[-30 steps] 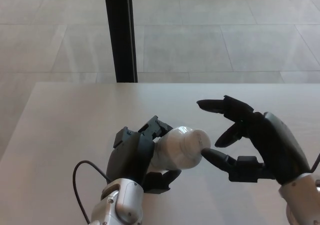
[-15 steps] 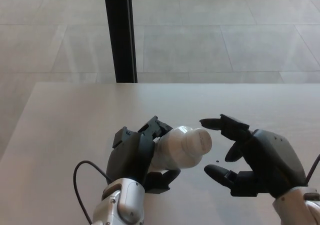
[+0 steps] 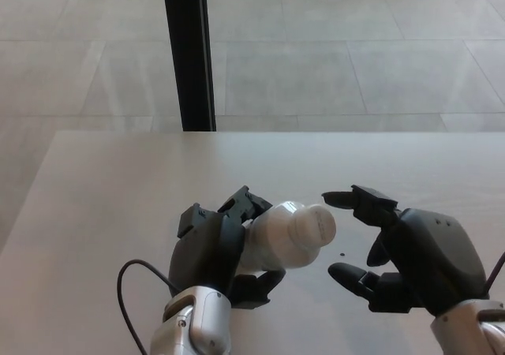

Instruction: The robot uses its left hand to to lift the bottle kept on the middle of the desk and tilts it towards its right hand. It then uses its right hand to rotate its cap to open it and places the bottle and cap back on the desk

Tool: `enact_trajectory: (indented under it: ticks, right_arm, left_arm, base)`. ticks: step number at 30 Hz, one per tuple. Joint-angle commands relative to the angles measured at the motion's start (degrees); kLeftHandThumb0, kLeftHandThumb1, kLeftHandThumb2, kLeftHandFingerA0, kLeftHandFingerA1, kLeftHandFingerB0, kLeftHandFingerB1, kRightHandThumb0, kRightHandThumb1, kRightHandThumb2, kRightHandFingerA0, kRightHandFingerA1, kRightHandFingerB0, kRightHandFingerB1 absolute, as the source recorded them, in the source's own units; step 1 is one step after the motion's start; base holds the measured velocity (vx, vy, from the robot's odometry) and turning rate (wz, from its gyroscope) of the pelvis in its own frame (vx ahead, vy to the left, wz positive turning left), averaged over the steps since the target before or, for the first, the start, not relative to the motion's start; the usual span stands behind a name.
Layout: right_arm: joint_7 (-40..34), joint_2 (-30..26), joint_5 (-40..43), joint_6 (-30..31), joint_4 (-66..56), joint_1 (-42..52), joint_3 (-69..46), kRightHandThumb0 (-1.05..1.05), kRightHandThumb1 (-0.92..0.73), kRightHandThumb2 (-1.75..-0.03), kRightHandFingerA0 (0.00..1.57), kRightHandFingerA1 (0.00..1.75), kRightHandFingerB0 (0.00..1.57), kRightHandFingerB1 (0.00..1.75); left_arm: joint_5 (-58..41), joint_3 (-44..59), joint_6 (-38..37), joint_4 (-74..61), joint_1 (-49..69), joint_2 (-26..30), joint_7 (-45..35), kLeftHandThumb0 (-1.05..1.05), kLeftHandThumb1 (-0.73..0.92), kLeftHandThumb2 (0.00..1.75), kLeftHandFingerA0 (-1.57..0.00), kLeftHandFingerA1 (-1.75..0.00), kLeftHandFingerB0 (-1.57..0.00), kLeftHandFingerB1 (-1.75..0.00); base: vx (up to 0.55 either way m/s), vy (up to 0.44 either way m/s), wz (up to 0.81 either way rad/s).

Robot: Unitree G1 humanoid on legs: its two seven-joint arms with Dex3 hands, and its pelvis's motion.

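Pale beige desk is filling the lower frame. Behind it, large light grey floor tiles are showing; a black vertical post is standing at the desk's far edge.

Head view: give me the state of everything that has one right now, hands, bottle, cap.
Left hand: shut on the bottle.
Bottle: held off the desk, tilted with its cap end toward the right hand.
Cap: on the bottle, not touched by any finger.
Right hand: open, fingers apart, just beside the cap, holding nothing.
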Motion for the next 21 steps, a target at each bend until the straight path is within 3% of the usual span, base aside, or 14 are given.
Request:
enact_trajectory:
  ticks: [1, 5, 7, 8, 9, 10, 11, 12, 14, 15, 16, 19, 21]
  right_arm:
    - [0.0, 1.0, -1.8, -0.2, -1.0, -1.4, -0.3, -0.59, -0.57, -0.57, 0.90, 0.97, 0.33, 0.41]
    - [0.7, 1.5, -2.0, -0.1, -1.6, -1.6, -0.4, -0.61, -0.59, -0.58, 0.88, 0.97, 0.32, 0.42]
    - [0.7, 1.7, -2.0, -0.4, -1.9, -1.2, -0.3, -0.61, -0.58, -0.58, 0.89, 0.98, 0.33, 0.42]
    - [0.7, 1.6, -2.0, -0.6, -2.0, -0.8, -0.2, -0.61, -0.58, -0.58, 0.88, 0.99, 0.34, 0.42]
    - [1.0, 1.7, -2.1, -0.5, -2.1, -0.8, -0.1, -0.60, -0.58, -0.58, 0.89, 0.98, 0.34, 0.41]
    - [1.0, 1.7, -2.0, -0.6, -2.0, -0.7, -0.1, -0.65, -0.46, -0.84, 0.89, 0.97, 0.30, 0.52]
    - [0.9, 1.7, -1.9, -0.9, -1.8, -0.7, -0.1, -0.64, -0.46, -0.84, 0.89, 0.96, 0.30, 0.52]
    - [1.0, 1.7, -1.9, -0.9, -1.7, -0.6, 0.0, -0.59, -0.58, -0.58, 0.90, 0.98, 0.35, 0.41]
    - [0.8, 1.7, -2.0, -1.2, -1.3, -0.7, 0.0, -0.59, -0.59, -0.58, 0.91, 0.97, 0.35, 0.40]
    - [0.7, 1.7, -2.2, -1.2, -1.2, -0.8, 0.1, -0.56, -0.60, -0.58, 0.92, 0.96, 0.35, 0.41]
    - [0.5, 1.7, -2.6, -1.3, -0.9, -1.0, 0.2, -0.56, -0.60, -0.58, 0.92, 0.96, 0.35, 0.41]
    - [0.3, 1.8, -2.3, -1.8, -0.6, -0.8, 0.1, -0.53, -0.61, -0.58, 0.95, 0.97, 0.38, 0.43]
    - [0.3, 1.5, -2.3, -2.3, -0.7, -0.3, 0.1, -0.45, -0.65, -0.60, 0.99, 1.07, 0.45, 0.46]
  left_arm:
    - [-0.1, 0.2, 2.4, 2.5, 2.7, 0.0, -2.6, 0.12, 0.81, 0.91, -0.85, -1.63, -0.71, -1.32]
    - [0.1, 0.2, 2.4, 3.3, 2.5, -0.2, -2.5, 0.15, 0.81, 0.94, -0.85, -1.64, -0.71, -1.34]
    - [0.3, 0.2, 2.0, 3.7, 2.6, -0.4, -2.1, 0.12, 0.83, 0.87, -0.86, -1.59, -0.70, -1.18]
    - [0.4, 0.1, 2.1, 3.4, 2.9, -0.5, -2.0, 0.12, 0.83, 0.86, -0.81, -1.52, -0.68, -1.01]
    - [0.5, 0.1, 2.1, 3.4, 2.9, -0.6, -2.1, 0.12, 0.83, 0.88, -0.83, -1.53, -0.68, -1.03]
    - [0.6, 0.1, 2.2, 3.3, 2.9, -0.7, -2.2, 0.13, 0.82, 0.89, -0.82, -1.54, -0.68, -1.07]
    - [0.8, 0.0, 2.4, 3.3, 2.8, -0.7, -2.3, 0.13, 0.80, 0.94, -0.83, -1.59, -0.68, -1.21]
    - [0.9, 0.0, 2.2, 3.4, 2.7, -0.7, -2.4, 0.13, 0.81, 0.92, -0.82, -1.59, -0.69, -1.23]
    - [0.8, 0.3, 1.4, 3.8, 2.7, -0.8, -2.3, 0.13, 0.79, 0.95, -0.84, -1.62, -0.70, -1.31]
    - [0.9, 0.5, 1.4, 3.8, 2.8, -0.8, -2.3, 0.13, 0.81, 0.92, -0.81, -1.54, -0.67, -1.06]
    - [1.0, 0.6, 1.4, 3.8, 2.8, -0.9, -2.3, 0.13, 0.81, 0.92, -0.81, -1.54, -0.67, -1.06]
    - [1.3, 0.7, 1.6, 3.7, 2.8, -1.1, -2.3, 0.12, 0.81, 0.91, -0.84, -1.55, -0.70, -1.10]
    - [1.6, 0.6, 1.8, 3.8, 2.7, -1.3, -2.3, 0.13, 0.80, 0.92, -0.85, -1.59, -0.70, -1.24]
  base:
    - [0.00, 0.000, 0.00]
    - [0.00, 0.000, 0.00]
    - [0.00, 0.000, 0.00]
    - [0.00, 0.000, 0.00]
    - [0.00, 0.000, 0.00]
    - [0.00, 0.000, 0.00]
    - [0.00, 0.000, 0.00]
    - [0.00, 0.000, 0.00]
    - [0.00, 0.000, 0.00]
    - [0.00, 0.000, 0.00]
    - [0.00, 0.000, 0.00]
    - [0.00, 0.000, 0.00]
    - [0.00, 0.000, 0.00]
